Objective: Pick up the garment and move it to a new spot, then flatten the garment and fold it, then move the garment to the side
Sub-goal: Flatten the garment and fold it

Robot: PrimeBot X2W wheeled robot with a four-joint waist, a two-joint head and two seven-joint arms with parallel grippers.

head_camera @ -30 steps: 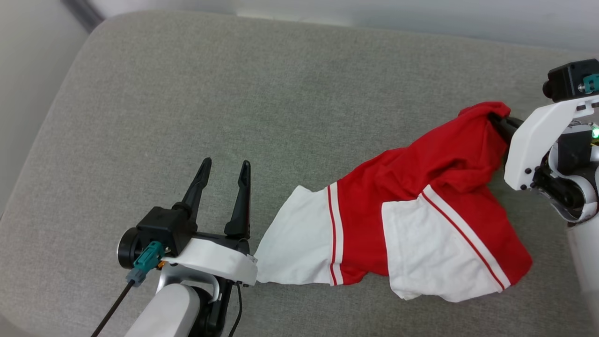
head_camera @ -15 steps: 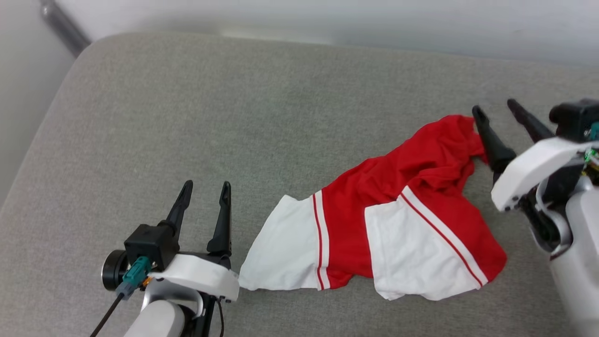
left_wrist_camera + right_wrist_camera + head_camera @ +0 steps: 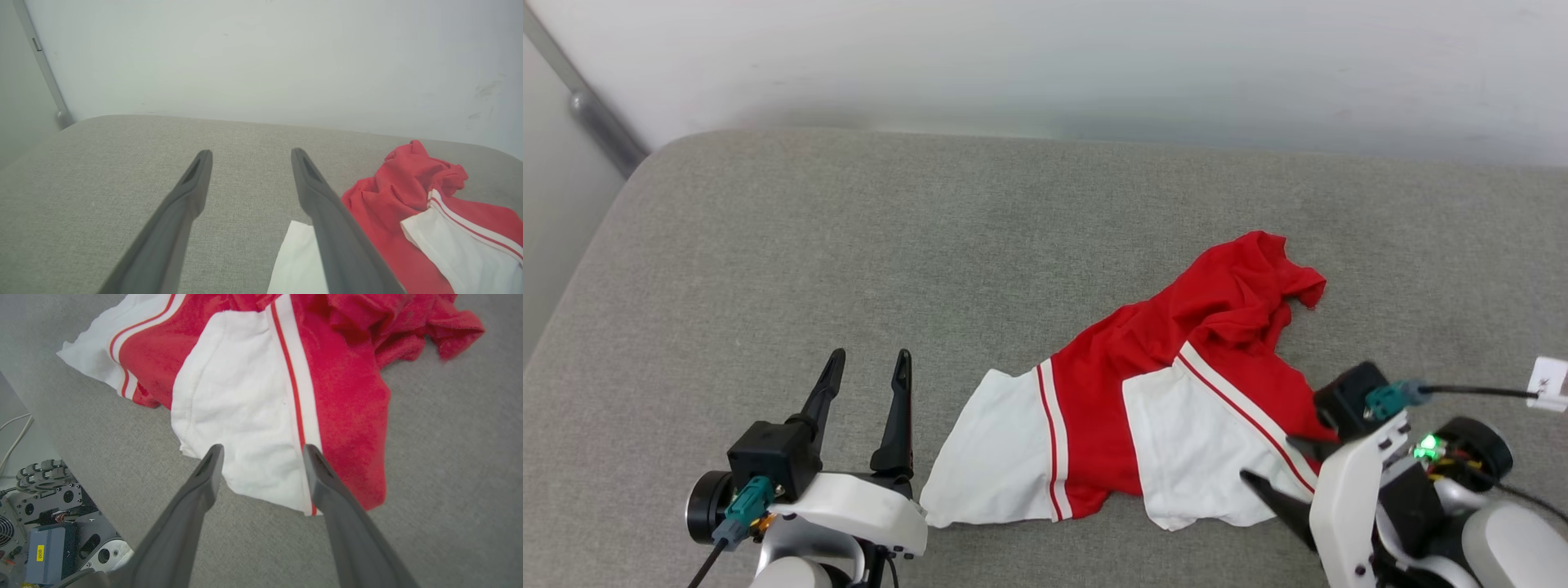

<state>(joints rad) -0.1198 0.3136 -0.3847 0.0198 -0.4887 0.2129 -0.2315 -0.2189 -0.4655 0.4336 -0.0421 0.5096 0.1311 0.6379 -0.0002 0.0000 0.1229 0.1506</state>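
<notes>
Red garment (image 3: 1176,384) crumpled on grey cushion (image 3: 849,245); left gripper (image 3: 870,357) and right gripper (image 3: 262,448) released, empty. Flattening looks next: grab hem corners.

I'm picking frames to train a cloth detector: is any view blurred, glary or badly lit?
Head view: even, soft light, the garment sharp, only faint shadow at its edges, no glare. Left wrist view: the left tool near the lens looks soft, the cushion edge bows from the wide angle. Right wrist view: the right tool is soft, the cloth weave crisp.

Red/white garment (image 3: 1111,384), striped trim.
</notes>
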